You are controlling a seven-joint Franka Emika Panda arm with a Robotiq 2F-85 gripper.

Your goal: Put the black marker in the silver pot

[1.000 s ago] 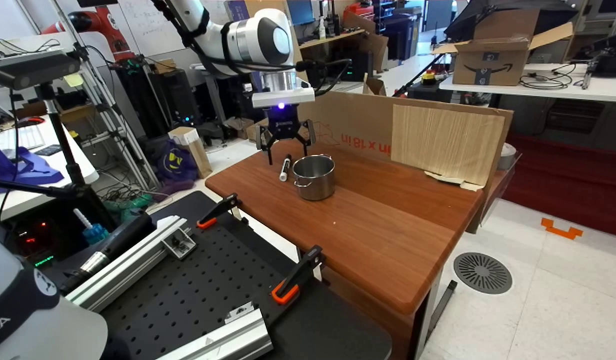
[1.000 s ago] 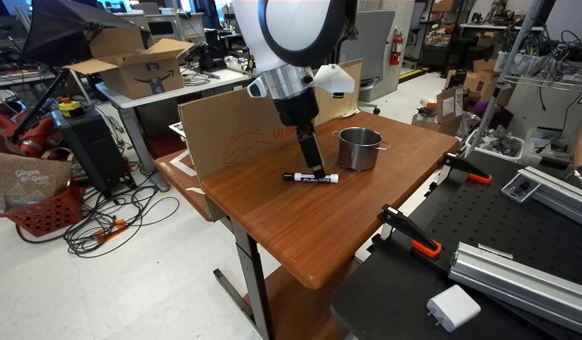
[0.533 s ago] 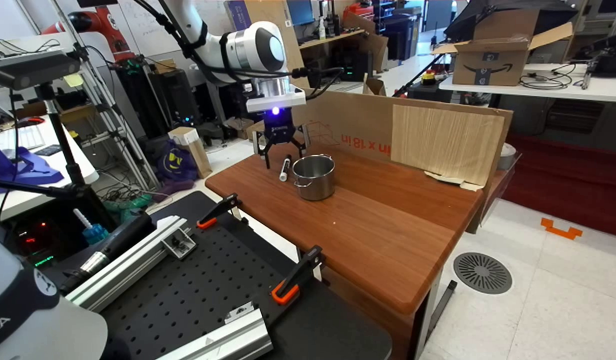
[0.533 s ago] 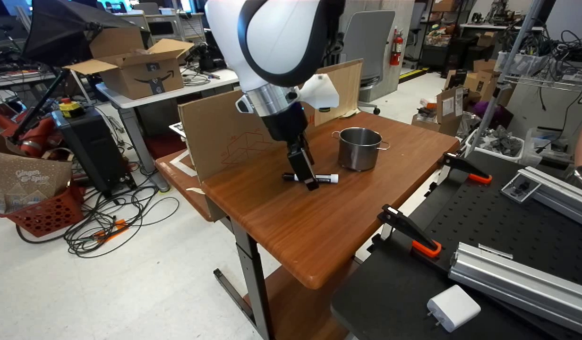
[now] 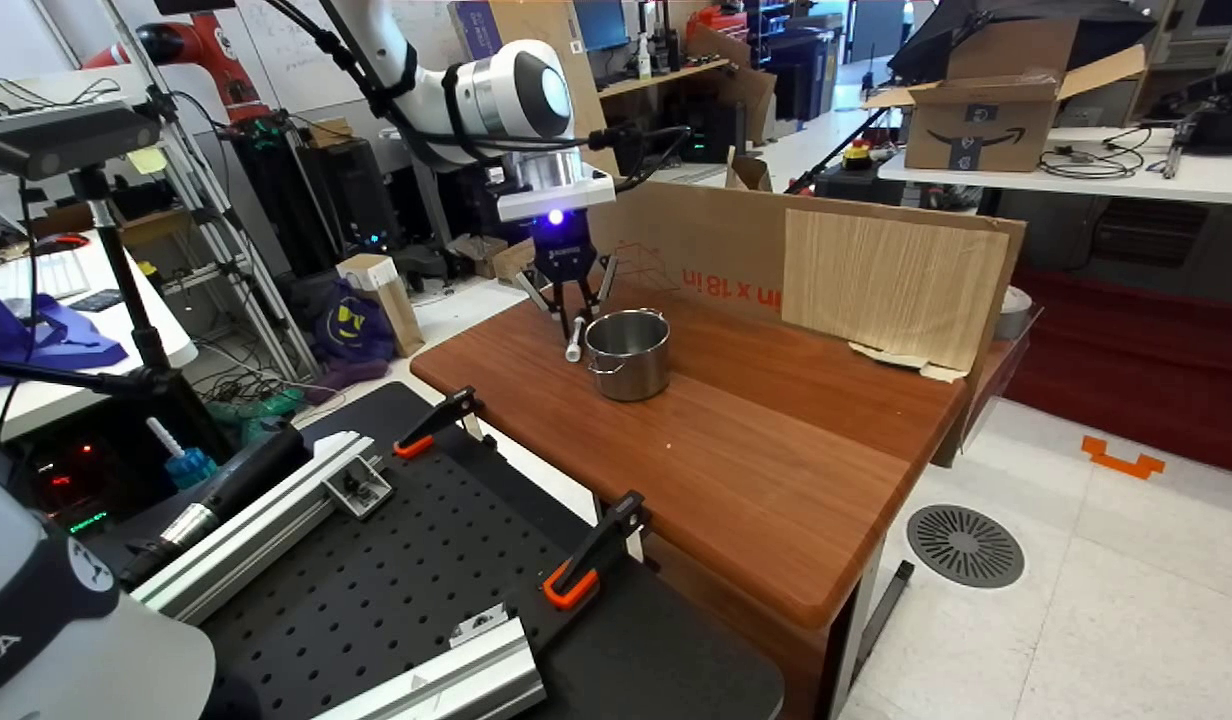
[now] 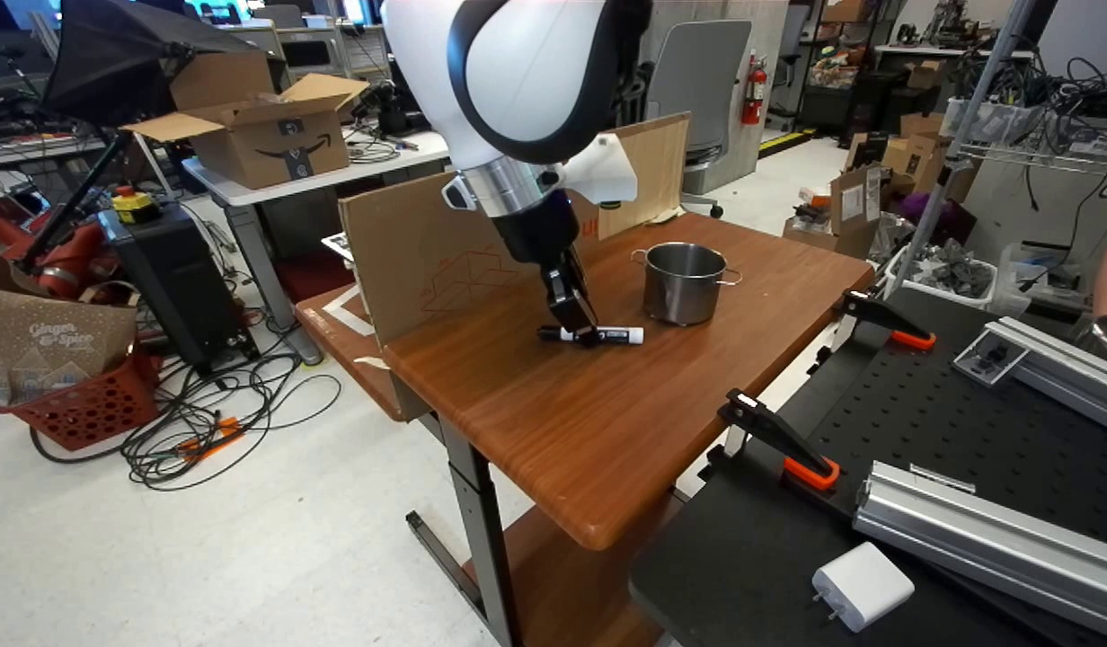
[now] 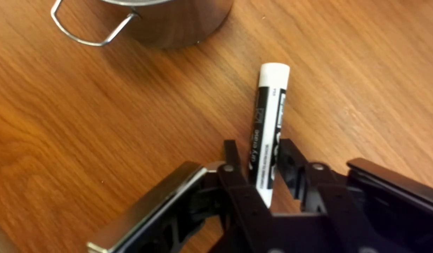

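Observation:
The black marker [image 7: 272, 102], with black-and-white sides and a white end, lies on the brown table between the fingers of my gripper [image 7: 258, 143]. In the wrist view a narrow gap shows between the marker and the left finger [image 7: 231, 153]. The right finger [image 7: 288, 158] stands against or very near the other side. The jaws are partly drawn in but still apart. In an exterior view the gripper [image 6: 588, 336] covers the marker's middle [image 6: 621, 335]. The silver pot [image 5: 631, 375] stands upright close beside the marker; its wall [image 7: 174, 26] and a handle show at the wrist view's top.
A cardboard sheet [image 5: 716, 240] stands upright along the far side of the table [image 5: 776, 470], with a wood-grain panel [image 5: 891, 285] on it. Two clamps, one of them a black-and-orange clamp [image 6: 778, 436], sit at the edge of the black perforated board [image 5: 396, 560].
My gripper came down and shifted over the marker, and its fingers have drawn much closer together around it. The marker has been nudged slightly. The pot has not moved.

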